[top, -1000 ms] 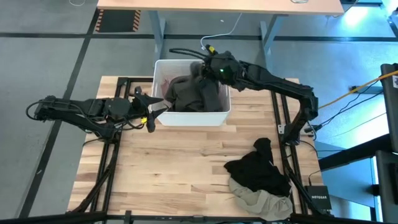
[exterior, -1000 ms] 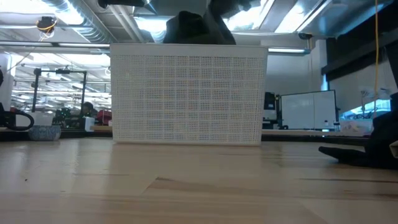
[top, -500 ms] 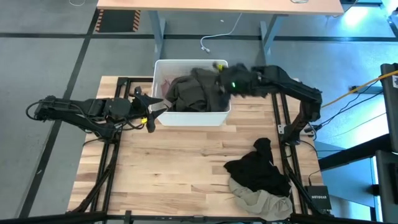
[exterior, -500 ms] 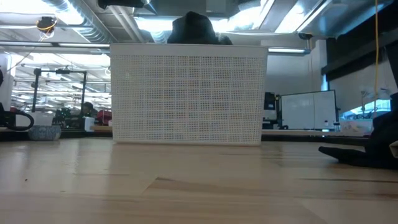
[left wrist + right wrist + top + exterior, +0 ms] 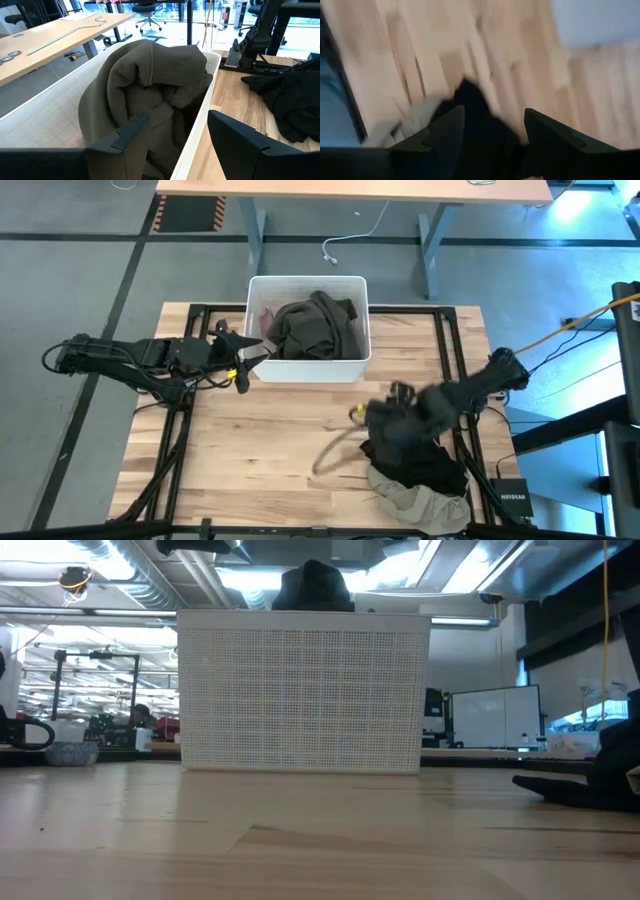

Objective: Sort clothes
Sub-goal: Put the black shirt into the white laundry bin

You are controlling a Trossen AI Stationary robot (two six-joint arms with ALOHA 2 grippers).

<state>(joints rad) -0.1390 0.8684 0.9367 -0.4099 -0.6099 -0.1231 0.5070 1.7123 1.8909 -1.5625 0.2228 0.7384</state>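
The right pincer [image 5: 385, 412], fingers apart and empty, hangs over the black garment [image 5: 420, 460] heaped on the tabletop [image 5: 280, 450]; limp, light cloth, best pinched at a raised fold

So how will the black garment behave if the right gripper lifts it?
The black garment lies crumpled in loose folds, so it will probably hang limp and unfurl. It overlaps the beige garment, so it may drag that along. The right gripper, open above it, may pinch just one layer.

"NETGEAR" is printed on the black box [image 5: 512, 501].
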